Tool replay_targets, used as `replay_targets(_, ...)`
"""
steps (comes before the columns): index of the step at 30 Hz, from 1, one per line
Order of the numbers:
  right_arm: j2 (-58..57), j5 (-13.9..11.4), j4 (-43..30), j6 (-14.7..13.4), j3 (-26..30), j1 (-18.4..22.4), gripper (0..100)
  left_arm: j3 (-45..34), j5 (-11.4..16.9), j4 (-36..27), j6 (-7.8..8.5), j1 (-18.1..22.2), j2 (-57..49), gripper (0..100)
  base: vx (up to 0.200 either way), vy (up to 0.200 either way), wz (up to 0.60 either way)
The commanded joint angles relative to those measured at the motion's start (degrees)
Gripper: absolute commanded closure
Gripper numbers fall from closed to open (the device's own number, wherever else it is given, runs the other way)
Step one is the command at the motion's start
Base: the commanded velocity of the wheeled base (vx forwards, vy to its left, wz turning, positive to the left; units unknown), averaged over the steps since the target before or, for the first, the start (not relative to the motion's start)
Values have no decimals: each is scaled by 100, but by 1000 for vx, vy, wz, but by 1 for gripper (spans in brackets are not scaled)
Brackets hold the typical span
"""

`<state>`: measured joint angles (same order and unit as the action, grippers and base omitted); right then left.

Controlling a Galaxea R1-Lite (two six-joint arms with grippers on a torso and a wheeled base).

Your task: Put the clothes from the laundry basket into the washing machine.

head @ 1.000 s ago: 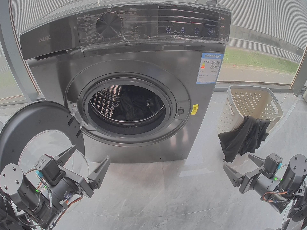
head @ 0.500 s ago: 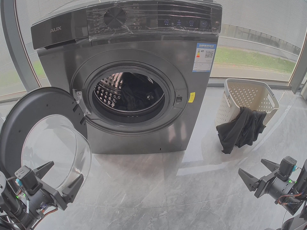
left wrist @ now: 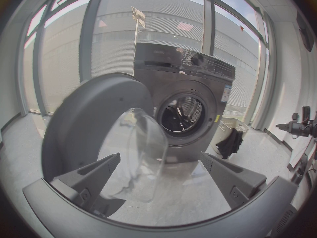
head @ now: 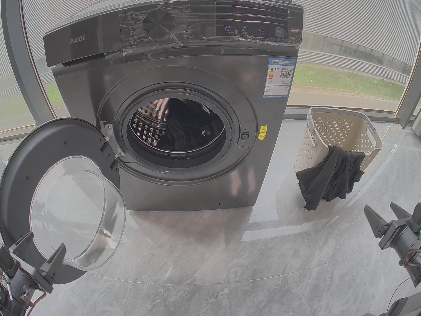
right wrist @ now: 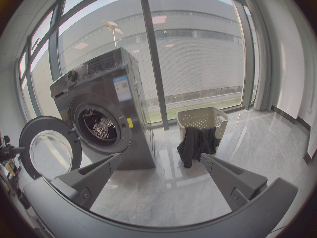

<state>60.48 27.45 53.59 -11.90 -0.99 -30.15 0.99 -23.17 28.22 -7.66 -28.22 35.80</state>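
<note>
A grey front-loading washing machine [head: 175, 66] [left wrist: 185, 83] [right wrist: 99, 93] stands ahead with its round door [head: 48, 176] [left wrist: 95, 123] [right wrist: 49, 146] swung open to the left. Dark cloth [head: 180, 126] lies inside the drum. To its right a cream laundry basket [head: 342, 130] [right wrist: 203, 118] [left wrist: 232, 125] sits on the floor with a black garment [head: 331, 176] [right wrist: 196, 142] [left wrist: 229, 142] draped over its front rim. My left gripper [head: 39, 253] [left wrist: 160, 161] is open, low at the left, near the door. My right gripper [head: 388, 216] [right wrist: 160, 161] is open, low at the right, short of the basket.
Grey marble floor [head: 228, 251] spreads between the grippers and the machine. Tall windows [head: 364, 31] run behind the machine and basket. The open door juts out over the floor on the left side.
The head view pulled back from the machine, mostly in the first half second. Both grippers, open throughout, slid outward toward the picture's sides.
</note>
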Motion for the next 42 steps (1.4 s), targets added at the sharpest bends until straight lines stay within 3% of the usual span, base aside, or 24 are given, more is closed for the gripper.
replay_targets(1, -818, -100, 117, 161, 99, 422, 0, -99, 32, -642, 98, 836, -1190, 0, 0, 0, 0)
replay_targets(4, -1082, -302, 46, 214, 99, 316, 0, -99, 173, -1214, 115, 1012, -1691, 0, 0, 0, 0)
replay_targets(5, -1425, -530, -191, 320, 99, 273, 0, -99, 331, -1680, 106, 1117, -2025, 0, 0, 0, 0)
replay_targets(8, -1847, -680, -1026, 399, 99, 492, 0, -99, 437, -2339, 106, 1469, -2605, 0, 0, 0, 0)
replay_targets(14, -2778, -829, -1676, 917, 99, 1441, 0, -99, 867, -2409, 142, 1961, -3044, 0, 0, 0, 0)
replay_targets(19, -3640, -1128, -2397, 1128, 99, 1995, 0, -99, 894, -2409, 159, 2154, -3053, 0, 0, 0, 0)
replay_targets(22, -4097, -1278, -2916, 1260, 99, 2206, 0, -99, 902, -2409, 265, 2268, -3053, 0, 0, 0, 0)
replay_targets(26, -4958, -1787, -3882, 1357, 99, 2523, 0, -99, 990, -2409, 546, 2831, -3255, 0, 0, 0, 0)
replay_targets(29, -5433, -2262, -4498, 1348, 99, 2610, 0, -99, 1157, -2409, 801, 2945, -3343, 0, 0, 0, 0)
replay_targets(31, -5740, -2526, -5034, 1357, 90, 2707, 0, -99, 1236, -2409, 783, 2936, -3361, 0, 0, 0, 0)
replay_targets(32, -5916, -2789, -5254, 1366, 28, 2874, 0, -90, 1263, -2427, 766, 2910, -3422, 0, 0, 0, 0)
replay_targets(34, -6048, -3387, -5500, 1374, -95, 3024, 0, -55, 1562, -2515, 748, 2831, -3492, 0, 0, 0, 0)
replay_targets(35, -6048, -3510, -5517, 1366, -95, 3015, 0, -46, 1711, -2532, 739, 2822, -3501, 0, 0, 0, 0)
replay_targets(36, -6048, -3501, -5570, 1330, -112, 3006, 0, -28, 1948, -2602, 669, 2831, -3519, 0, 0, 0, 0)
replay_targets(38, -6048, -3325, -5535, 1330, -112, 3015, 0, -2, 2054, -2690, 599, 2831, -3572, 0, 0, 0, 0)
replay_targets(42, -6048, -2420, -5544, 1383, -103, 3006, 0, 16, 1860, -2734, 634, 2822, -3580, 0, 0, 0, 0)
